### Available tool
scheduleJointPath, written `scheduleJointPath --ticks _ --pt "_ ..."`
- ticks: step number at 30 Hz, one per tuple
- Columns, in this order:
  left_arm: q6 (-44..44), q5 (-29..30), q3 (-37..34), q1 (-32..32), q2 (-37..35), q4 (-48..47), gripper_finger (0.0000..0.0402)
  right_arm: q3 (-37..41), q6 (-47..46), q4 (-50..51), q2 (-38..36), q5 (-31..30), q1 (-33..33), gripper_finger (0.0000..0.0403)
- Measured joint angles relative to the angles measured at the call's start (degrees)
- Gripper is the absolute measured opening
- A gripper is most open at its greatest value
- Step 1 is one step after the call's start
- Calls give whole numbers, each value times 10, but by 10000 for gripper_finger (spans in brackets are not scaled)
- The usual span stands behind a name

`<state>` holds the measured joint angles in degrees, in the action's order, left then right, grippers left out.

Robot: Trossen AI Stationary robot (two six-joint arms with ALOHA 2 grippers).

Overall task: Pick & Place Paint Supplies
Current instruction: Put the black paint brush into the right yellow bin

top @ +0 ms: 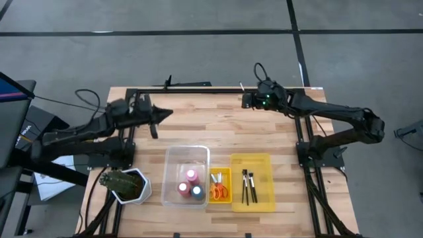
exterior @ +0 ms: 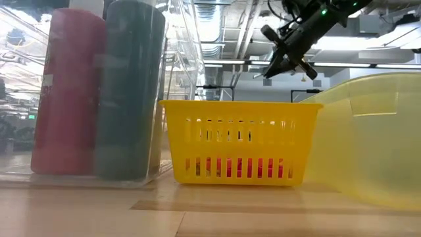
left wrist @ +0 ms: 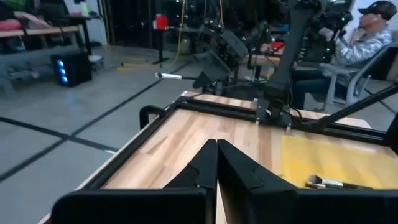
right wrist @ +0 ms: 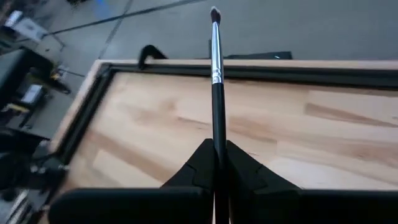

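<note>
My right gripper [top: 246, 100] hovers over the table's far edge, shut on a thin dark-handled paintbrush [right wrist: 216, 81]. It also shows high in the low view [exterior: 287, 49]. My left gripper [top: 164, 114] is shut and empty, held above the table's left far part [left wrist: 216, 149]. Pink, red and dark blue bottles [top: 190, 185] stand in the clear bin [top: 173, 158]. Orange scissors [top: 219, 192] lie in the small yellow basket [top: 225, 173]. Two brushes [top: 248, 186] lie in the yellow tray [top: 264, 162]. My right gripper pinches the paintbrush by its dark handle [right wrist: 217, 134] between the two fingers. The brush lies along the fingers and sticks out ahead of them, silver ferrule [right wrist: 216, 68] and bristle tip [right wrist: 214, 12] leading. It is lifted clear above the table.
A green plant in a white pot [top: 124, 185] stands at the near left corner. A black frame rail [top: 198, 89] runs along the far edge. Bare wood [top: 218, 129] lies between the grippers and the bins. A person [left wrist: 367, 37] sits beyond the table.
</note>
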<state>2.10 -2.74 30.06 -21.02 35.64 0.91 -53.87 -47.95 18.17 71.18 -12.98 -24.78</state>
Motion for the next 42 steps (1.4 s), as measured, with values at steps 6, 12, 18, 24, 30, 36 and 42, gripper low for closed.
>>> scheduleJointPath --ticks 6,12,18,24,30,36,42 --pt "30 102 -48 115 -72 1 0 0 28 17 -18 16 20 8" --pt "26 173 -92 209 -129 0 0 0 50 35 -47 18 35 8" --pt "29 194 -145 241 -195 1 0 0 34 64 -80 8 56 8" --pt "28 203 -209 242 -283 1 0 0 -21 109 -98 -38 95 8" --pt "22 202 -263 242 -356 5 0 0 -111 141 -85 -68 144 8" --pt "27 198 -290 242 -346 10 0 0 -236 171 -62 -105 208 8" --pt "13 204 -290 230 -337 9 0 0 -392 222 -51 -174 312 8"
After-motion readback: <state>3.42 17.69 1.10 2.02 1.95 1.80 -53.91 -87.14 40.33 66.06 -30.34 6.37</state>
